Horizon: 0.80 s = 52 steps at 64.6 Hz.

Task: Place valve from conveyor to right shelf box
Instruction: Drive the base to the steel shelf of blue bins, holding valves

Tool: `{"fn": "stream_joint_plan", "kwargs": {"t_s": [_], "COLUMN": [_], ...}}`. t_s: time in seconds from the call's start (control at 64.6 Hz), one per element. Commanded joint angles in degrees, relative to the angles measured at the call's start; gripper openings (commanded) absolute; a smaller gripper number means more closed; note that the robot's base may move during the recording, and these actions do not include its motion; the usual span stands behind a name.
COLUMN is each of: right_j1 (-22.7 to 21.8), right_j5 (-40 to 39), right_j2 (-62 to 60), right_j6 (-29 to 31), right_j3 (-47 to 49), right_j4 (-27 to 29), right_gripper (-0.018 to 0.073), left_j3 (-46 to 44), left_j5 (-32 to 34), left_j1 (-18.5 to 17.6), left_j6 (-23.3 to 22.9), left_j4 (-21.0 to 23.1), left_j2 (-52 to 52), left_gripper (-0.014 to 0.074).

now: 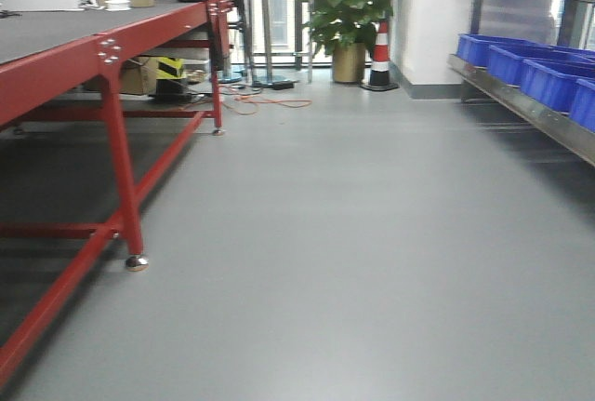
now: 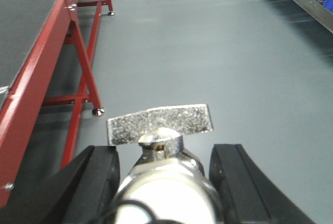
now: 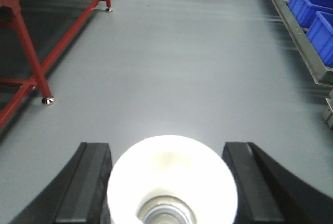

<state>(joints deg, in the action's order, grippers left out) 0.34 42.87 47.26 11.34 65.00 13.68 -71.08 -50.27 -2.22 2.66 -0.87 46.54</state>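
The valve, a silver metal body with a flat speckled lever across its top, sits between the black fingers of my left gripper, which is shut on it above the grey floor. My right gripper is shut on a white round fitting with a ringed opening. The right shelf is a steel rack along the right wall. It carries several blue boxes, also seen in the right wrist view as blue boxes. The conveyor is on the left.
The red-framed conveyor with a dark top runs along the left, its legs and feet on the floor. Ahead stand a potted plant, a striped cone and orange cables. Grey floor lies between conveyor and shelf.
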Motion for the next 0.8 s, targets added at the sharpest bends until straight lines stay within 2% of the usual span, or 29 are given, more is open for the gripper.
{"fn": "stream_joint_plan", "kwargs": {"t_s": [0.0, 0.789], "right_j1": [-0.12, -0.12], "right_j5": [-4.39, -4.39], "right_j2": [-0.6, -0.6], "right_j6": [0.37, 0.37], "right_j3": [1.05, 1.05], "right_j4": [0.21, 0.21], "right_gripper": [-0.0153, -0.0153], "left_j3": [-0.49, -0.49], "left_j5": [3.33, 3.33], "left_j1": [-0.32, -0.32], "left_j6": [-0.41, -0.41], "left_j4": [0.35, 0.35], "left_j2": [-0.67, -0.67], "left_gripper": [-0.0111, -0.0111]}}
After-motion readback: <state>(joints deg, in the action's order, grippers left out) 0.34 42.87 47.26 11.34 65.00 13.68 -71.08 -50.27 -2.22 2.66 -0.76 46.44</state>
